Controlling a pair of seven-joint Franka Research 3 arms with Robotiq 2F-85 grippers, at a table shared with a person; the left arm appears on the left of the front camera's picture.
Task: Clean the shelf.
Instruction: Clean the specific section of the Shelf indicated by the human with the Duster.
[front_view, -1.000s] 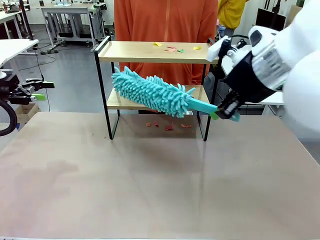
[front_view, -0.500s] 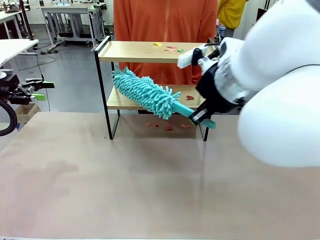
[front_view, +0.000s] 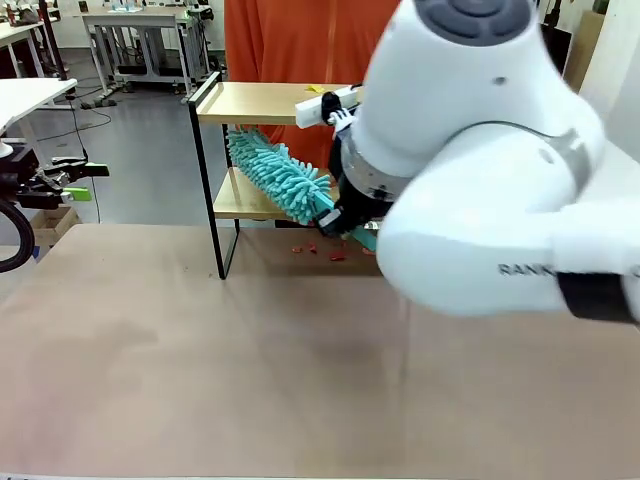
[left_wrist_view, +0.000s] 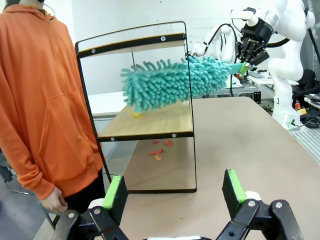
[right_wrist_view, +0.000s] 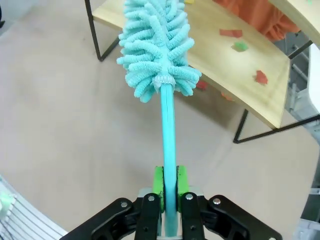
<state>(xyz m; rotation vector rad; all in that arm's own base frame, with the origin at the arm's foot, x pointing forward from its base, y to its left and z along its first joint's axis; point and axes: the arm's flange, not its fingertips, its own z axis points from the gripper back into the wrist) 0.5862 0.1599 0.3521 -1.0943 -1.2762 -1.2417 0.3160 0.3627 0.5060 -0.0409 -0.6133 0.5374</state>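
Tan tabletop (front_view: 200, 380) fills the lower half of the front view, with a workshop of other benches behind it at eleven o'clock. A person in an orange hoodie (front_view: 290, 40) stands at twelve o'clock on the far side, one hand (left_wrist_view: 52, 202) hanging loose beside the hip in the left wrist view.

The shelf (front_view: 250, 103) stands on the far part of the table, around twelve o'clock, just in front of the person. Its two wood boards are level and its black looped legs rest on the tabletop.

The right arm (front_view: 480, 180) sweeps in from three o'clock and bulks large across the middle, its elbow close to the camera and its wrist turned toward the shelf's open front. The right gripper (right_wrist_view: 170, 181) has its green pads pressed together on the thin handle of a teal duster (front_view: 280, 178). The handle runs straight out toward twelve o'clock in the right wrist view. The fluffy head sits between the two boards, over the lower one, tilted with its tip higher and toward the shelf's ten o'clock corner. Whether the fibres touch the wood cannot be told.

Paper scraps (right_wrist_view: 230, 33) in red and green lie on the lower board at two o'clock of the duster head. More red scraps (front_view: 335, 252) lie on the table under the shelf, and a yellow scrap (front_view: 317, 89) sits on the top board.

The left gripper (left_wrist_view: 174, 190) is parked at nine o'clock, off the table's edge, with its fingers spread wide and nothing between them, pointing at the shelf's side.
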